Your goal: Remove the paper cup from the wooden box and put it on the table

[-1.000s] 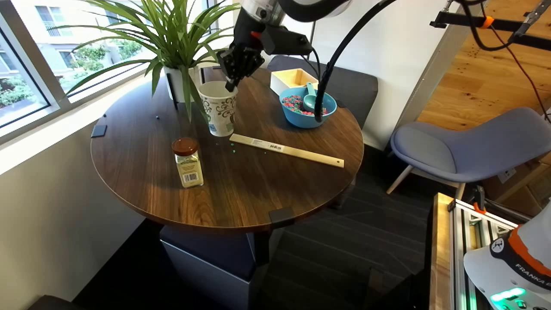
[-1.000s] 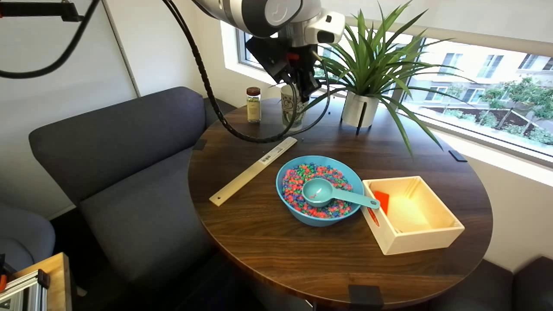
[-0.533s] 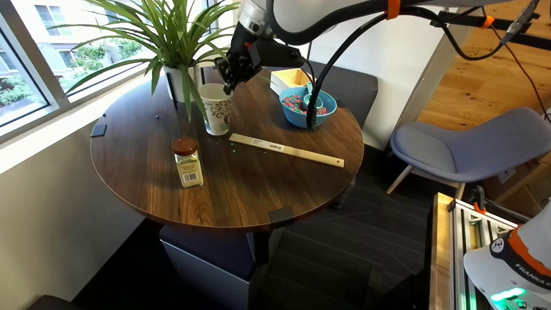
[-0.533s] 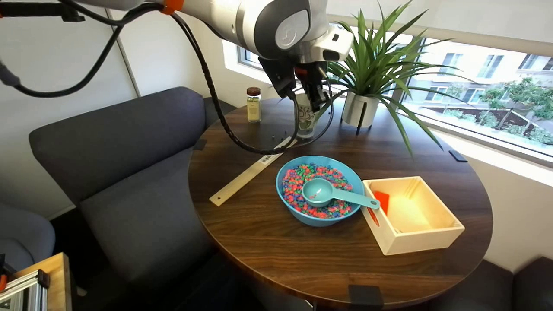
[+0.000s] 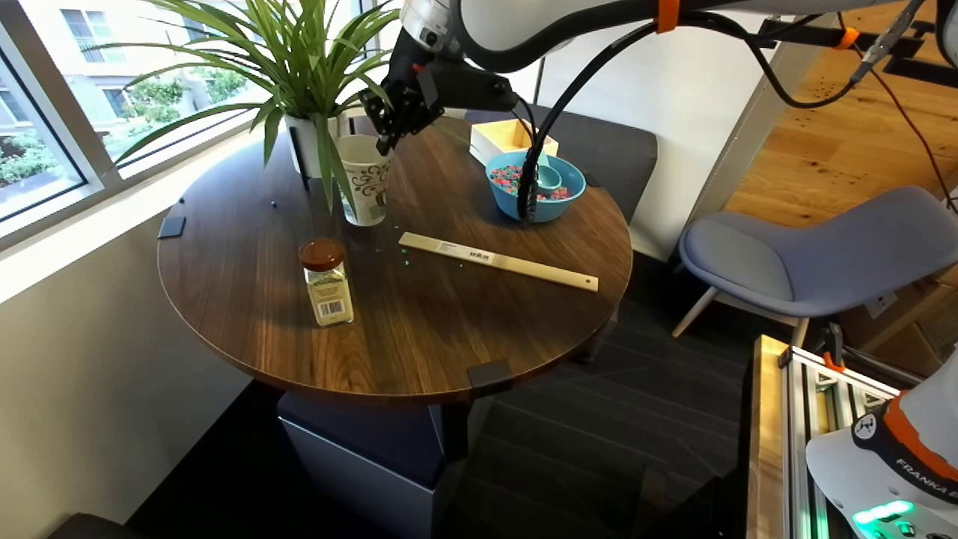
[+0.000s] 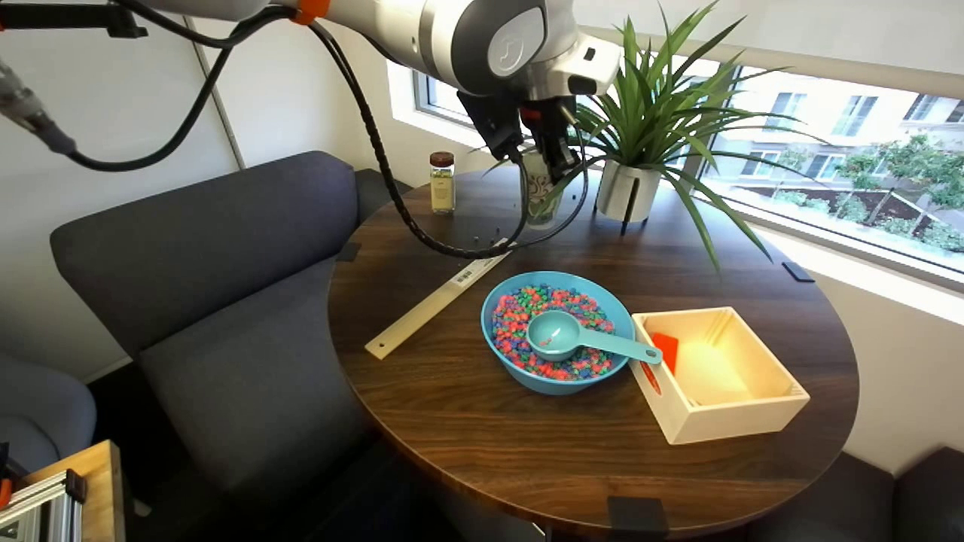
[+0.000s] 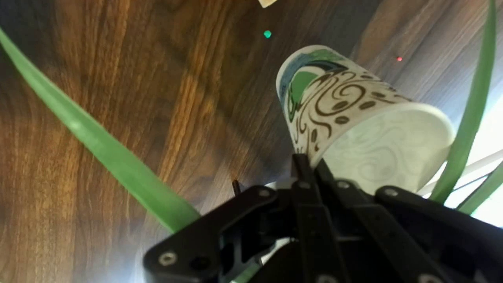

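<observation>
The paper cup (image 5: pixel 367 183), whitish with a swirl print, shows in both exterior views (image 6: pixel 541 197), partly behind the arm's cables. It hangs from my gripper (image 5: pixel 385 146), which is shut on its rim and wall. In the wrist view the gripper (image 7: pixel 312 162) has one fingertip outside the cup (image 7: pixel 334 102) and one inside. The cup leans and its inside looks empty. It seems slightly above the round dark table (image 5: pixel 419 329); contact is hard to judge. The pale wooden box (image 6: pixel 742 420) stands apart from it, with a red patch inside and no cup.
A potted plant (image 6: pixel 627 192) stands close beside the cup; its leaves (image 7: pixel 118 153) hang around the gripper. A blue bowl (image 5: pixel 550 211) with colored bits holds a scoop (image 6: pixel 556 336) and adjoins the box. A wooden strip (image 6: pixel 422 312) and brown-lidded jar (image 5: pixel 329 288) lie nearby.
The gripper and the cup have moved together toward the potted plant. In the last half second both have also risen a little. The box, bowl, strip and jar have not moved.
</observation>
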Controlling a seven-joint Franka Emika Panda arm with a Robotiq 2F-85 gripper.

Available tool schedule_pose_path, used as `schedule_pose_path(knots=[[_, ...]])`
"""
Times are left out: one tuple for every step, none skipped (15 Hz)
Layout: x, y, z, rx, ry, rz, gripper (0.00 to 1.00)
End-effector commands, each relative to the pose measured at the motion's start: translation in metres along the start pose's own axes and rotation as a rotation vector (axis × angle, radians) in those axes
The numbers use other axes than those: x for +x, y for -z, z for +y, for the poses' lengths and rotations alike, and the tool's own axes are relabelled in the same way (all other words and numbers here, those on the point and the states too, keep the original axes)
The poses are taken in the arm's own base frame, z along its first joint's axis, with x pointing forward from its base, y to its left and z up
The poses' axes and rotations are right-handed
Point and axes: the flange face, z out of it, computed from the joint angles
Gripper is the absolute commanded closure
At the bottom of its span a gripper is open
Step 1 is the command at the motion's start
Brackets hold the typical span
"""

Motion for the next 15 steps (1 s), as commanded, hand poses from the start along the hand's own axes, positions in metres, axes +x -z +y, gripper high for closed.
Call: schedule_pose_path(knots=[[0.002, -0.011, -0.006, -0.015, 0.002, -0.034, 0.99], [0.002, -0.013, -0.007, -0.018, 0.004, -0.043, 0.99], [0.002, -0.015, -0.007, -0.021, 0.005, -0.048, 0.99], [0.002, -0.016, -0.008, -0.026, 0.006, -0.058, 0.99], [0.002, -0.018, -0.008, -0.030, 0.007, -0.066, 0.99], [0.001, -0.019, -0.008, -0.031, 0.006, -0.071, 0.99], [0.001, -0.020, -0.009, -0.033, 0.006, -0.077, 0.99], [0.001, -0.021, -0.009, -0.033, 0.003, -0.079, 0.71], [0.001, -0.020, -0.009, -0.033, 0.001, -0.082, 0.70], [0.001, -0.019, -0.009, -0.035, 0.000, -0.083, 0.65], [0.000, -0.016, -0.010, -0.033, 0.002, -0.084, 0.56], [-0.002, -0.008, -0.011, -0.031, 0.008, -0.086, 0.50], [-0.003, 0.000, -0.012, -0.028, 0.014, -0.079, 0.42], [-0.005, 0.012, -0.014, -0.022, 0.021, -0.064, 0.34], [-0.007, 0.023, -0.016, -0.020, 0.026, -0.059, 0.26]])
